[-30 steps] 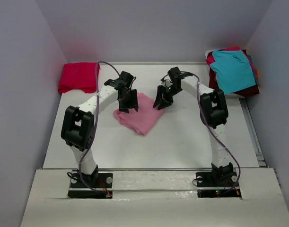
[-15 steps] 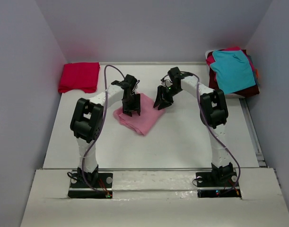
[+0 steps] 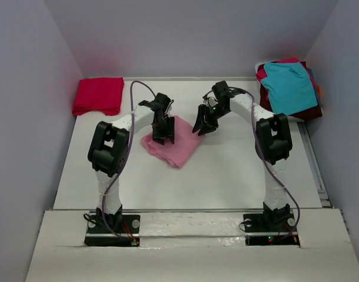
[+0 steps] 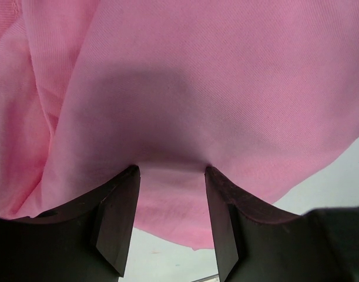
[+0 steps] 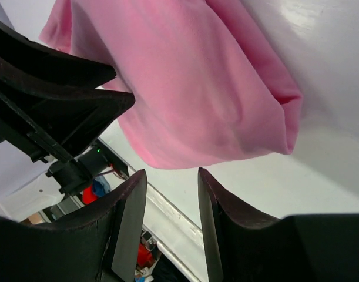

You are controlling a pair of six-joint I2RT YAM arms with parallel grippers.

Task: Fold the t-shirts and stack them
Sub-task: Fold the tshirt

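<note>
1. Jaws of the left gripper [image 4: 170, 170] sit released, tips pressed into the pink t-shirt [image 4: 226, 88].
2. Jaws of the right gripper [image 5: 170, 173] hang released just beside its fold.
3. Its outline is mostly hidden up close; it lies around the middle of the worktop [image 3: 226, 176].
4. There's a red t-shirt [image 3: 99, 96] in the far-left corner, a teal-topped pile [image 3: 288, 88] far right, and grey walls [image 3: 191, 35] around.

The black two-finger left gripper [image 3: 163, 134] points down, jaws parted (elbow raised high); the right gripper [image 3: 201, 126] angles downward nearby, jaws apart.
</note>
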